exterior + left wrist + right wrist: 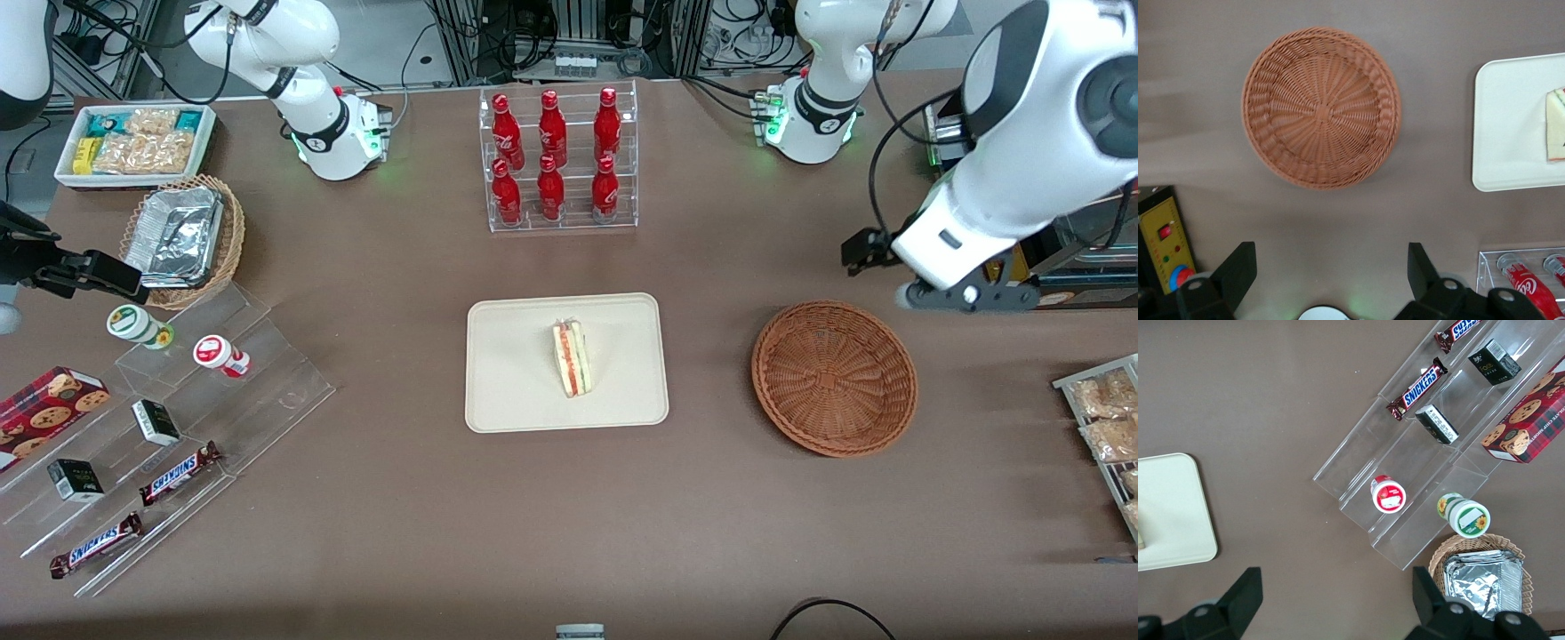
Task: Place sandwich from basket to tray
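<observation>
snickers bars (135,507) sit nearest the front camera, on a clear stepped stand (191,418) toward the parked arm's end. mid-table, the sandwich (572,357) lies on the tray (507,391), and the basket (834,377) beside it holds nothing. the gripper (1331,267) hangs above the table near the basket, fingers spread wide, nothing between them.

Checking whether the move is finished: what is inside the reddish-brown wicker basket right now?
Nothing: the basket shows only bare weave. The sandwich lies on the tray. The open gripper hangs above the table beside the basket, holding nothing.
</observation>
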Robot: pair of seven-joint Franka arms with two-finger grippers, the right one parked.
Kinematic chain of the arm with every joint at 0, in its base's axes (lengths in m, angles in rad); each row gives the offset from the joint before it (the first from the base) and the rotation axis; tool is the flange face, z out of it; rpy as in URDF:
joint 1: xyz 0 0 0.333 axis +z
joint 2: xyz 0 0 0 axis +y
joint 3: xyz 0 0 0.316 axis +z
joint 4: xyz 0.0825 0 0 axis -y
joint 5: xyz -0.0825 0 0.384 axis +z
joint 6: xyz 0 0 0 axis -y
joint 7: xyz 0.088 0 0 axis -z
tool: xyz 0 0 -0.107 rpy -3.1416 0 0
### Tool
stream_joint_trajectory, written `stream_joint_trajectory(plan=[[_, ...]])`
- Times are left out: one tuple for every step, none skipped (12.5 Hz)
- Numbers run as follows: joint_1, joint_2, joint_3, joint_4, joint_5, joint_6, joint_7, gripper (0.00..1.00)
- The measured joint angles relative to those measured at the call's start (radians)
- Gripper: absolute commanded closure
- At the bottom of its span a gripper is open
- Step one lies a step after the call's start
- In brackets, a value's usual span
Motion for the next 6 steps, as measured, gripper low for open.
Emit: stream_joint_trajectory(plan=[[0.012,-0.031,0.000,-0.018,0.000,-0.010,0.002,0.00],[0.021,-0.061,0.002,-0.035,0.000,-0.026,0.005,0.00],[0.026,-0.084,0.008,-0.046,0.000,-0.045,0.006,0.00],[0.028,-0.102,0.022,-0.050,0.000,-0.062,0.006,0.00],[0.029,-0.115,0.040,-0.050,0.000,-0.078,0.008,0.00],[0.030,-0.125,0.058,-0.050,0.000,-0.090,0.011,0.00]])
